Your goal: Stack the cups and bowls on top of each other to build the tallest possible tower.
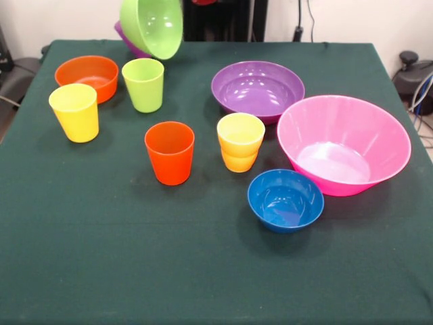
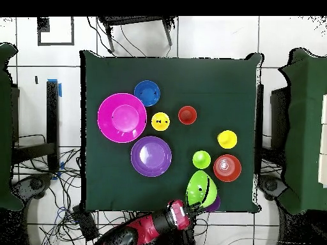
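A lime green bowl (image 1: 154,26) (image 2: 200,189) hangs tilted over the table's edge on the robot's side, its mouth turned sideways. My gripper (image 2: 203,195) is at its rim and seems shut on it. A purple piece (image 1: 128,42) (image 2: 214,204) peeks out behind the bowl. Standing upright on the cloth are an orange bowl (image 1: 88,76), a lime cup (image 1: 143,84), a yellow cup (image 1: 75,112) and an orange-red cup (image 1: 170,152). Another yellow cup stands on the cloth. The purple bowl (image 1: 258,90), big pink bowl (image 1: 344,143) and blue bowl (image 1: 285,200) stand near it.
The dark green tablecloth (image 1: 203,271) covers the whole table. My red and black arm (image 2: 156,226) reaches in over the table's edge. Cables and dark furniture (image 2: 25,159) lie on the tiled floor around the table.
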Robot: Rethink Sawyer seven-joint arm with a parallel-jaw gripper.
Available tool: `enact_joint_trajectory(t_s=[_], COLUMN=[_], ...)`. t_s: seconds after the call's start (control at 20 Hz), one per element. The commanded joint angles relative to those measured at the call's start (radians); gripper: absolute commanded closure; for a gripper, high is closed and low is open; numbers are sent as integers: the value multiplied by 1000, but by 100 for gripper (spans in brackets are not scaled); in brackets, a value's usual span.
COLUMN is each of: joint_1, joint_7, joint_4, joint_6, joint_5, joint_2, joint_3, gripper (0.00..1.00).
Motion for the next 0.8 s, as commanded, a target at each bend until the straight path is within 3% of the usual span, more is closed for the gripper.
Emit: enact_joint_trajectory(t_s=[0.05,0.8], joint_1=[-10,-36], joint_7=[200,197], joint_4=[-281,-316], joint_6=[156,197], joint_5=[41,26], joint_2=[144,142], joint_3=[-1,-37], gripper=[100,100])
